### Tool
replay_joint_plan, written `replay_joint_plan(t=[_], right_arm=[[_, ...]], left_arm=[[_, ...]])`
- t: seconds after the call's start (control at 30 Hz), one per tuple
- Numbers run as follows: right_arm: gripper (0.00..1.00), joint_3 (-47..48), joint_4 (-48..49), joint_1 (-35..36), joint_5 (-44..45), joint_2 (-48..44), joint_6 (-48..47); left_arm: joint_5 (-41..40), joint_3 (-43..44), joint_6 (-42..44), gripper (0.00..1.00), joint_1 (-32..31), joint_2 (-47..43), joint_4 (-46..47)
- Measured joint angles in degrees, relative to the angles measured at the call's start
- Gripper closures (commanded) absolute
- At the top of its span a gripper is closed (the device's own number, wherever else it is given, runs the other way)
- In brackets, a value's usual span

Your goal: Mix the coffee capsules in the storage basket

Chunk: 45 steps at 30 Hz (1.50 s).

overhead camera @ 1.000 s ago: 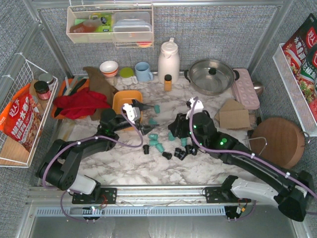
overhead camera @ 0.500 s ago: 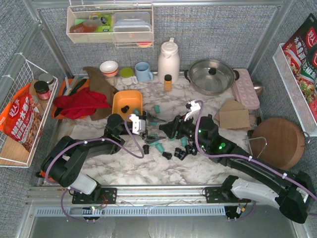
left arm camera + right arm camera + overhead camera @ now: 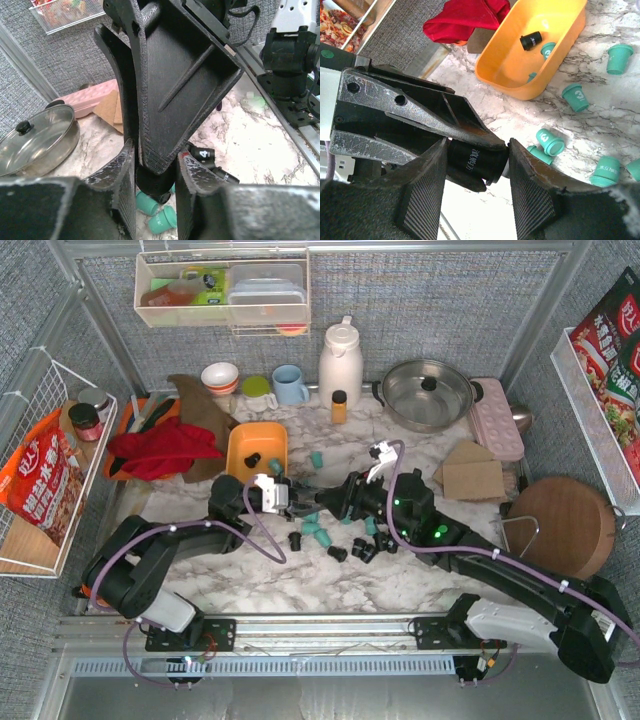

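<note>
Meeting over one black capsule [image 3: 470, 164]: right claw [image 3: 477, 151] clamps it, left claw [image 3: 155, 167] straddles it, grip unclear; storage basket [image 3: 236, 440] holds few coffee capsules [image 3: 532, 40], most lie outside, mixed.

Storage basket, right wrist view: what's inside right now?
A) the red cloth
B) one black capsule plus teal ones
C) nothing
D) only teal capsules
B: the right wrist view shows a black capsule and a teal capsule lying side by side in the storage basket, with a second teal one partly hidden behind its near wall.
</note>
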Motion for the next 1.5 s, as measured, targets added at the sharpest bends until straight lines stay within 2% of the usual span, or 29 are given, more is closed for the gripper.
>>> replay_joint_plan(t=[0.1, 0.2, 0.43, 0.67, 0.7, 0.8, 0.87, 0.9, 0.93, 1.03, 1.2, 1.5], right_arm=[[0.38, 0.0, -0.6, 0.0, 0.0, -0.8, -0.3], [0.33, 0.3, -2.7, 0.0, 1.0, -2.8, -0.5], [0.32, 2.5, -10.6, 0.2, 6.3, -4.9, -2.9], [0.32, 9.8, -25.1, 1.1, 6.2, 8.5, -9.1], [0.32, 11.0, -30.4, 2.3, 3.7, 13.5, -12.5], [0.31, 13.6, -33.8, 3.9, 4.8, 17.3, -14.3], [0.26, 16.5, -34.3, 6.3, 5.0, 23.1, -15.8], [0.23, 17.5, -37.0, 7.4, 6.0, 24.9, -16.0], [0.21, 18.5, -39.1, 8.1, 7.1, 26.1, -15.9], [0.2, 20.1, -40.8, 9.5, 12.0, 29.0, -11.5], [0.21, 17.1, -41.2, 13.7, 19.5, 30.3, -1.9], [0.29, 14.3, -36.2, 15.0, 22.4, 33.6, 5.2]], left_arm=[[0.0, -0.1, 1.8, 0.84, -0.1, -0.7, -1.2], [-1.9, 0.1, 6.0, 0.86, 0.0, -1.9, -5.9], [-16.8, 2.5, 13.7, 0.85, 3.2, -3.4, -20.7], [-31.2, 6.0, 13.5, 0.76, 12.0, 0.0, -27.4], [-35.1, 7.4, 12.5, 0.67, 13.7, 2.1, -30.5], [-36.1, 9.2, 11.7, 0.49, 14.4, 4.3, -32.2], [-39.0, 11.3, 10.8, 0.28, 15.5, 6.8, -34.8], [-40.0, 11.8, 10.1, 0.06, 15.9, 7.5, -36.3], [-40.7, 12.2, 9.6, 0.02, 16.0, 7.8, -37.5], [-41.0, 12.4, 7.8, 0.01, 15.7, 7.8, -37.9], [-42.2, 10.5, 6.7, 0.01, 16.0, 4.7, -37.2], [-42.0, 9.0, 3.5, 0.01, 15.9, -1.6, -32.5]])
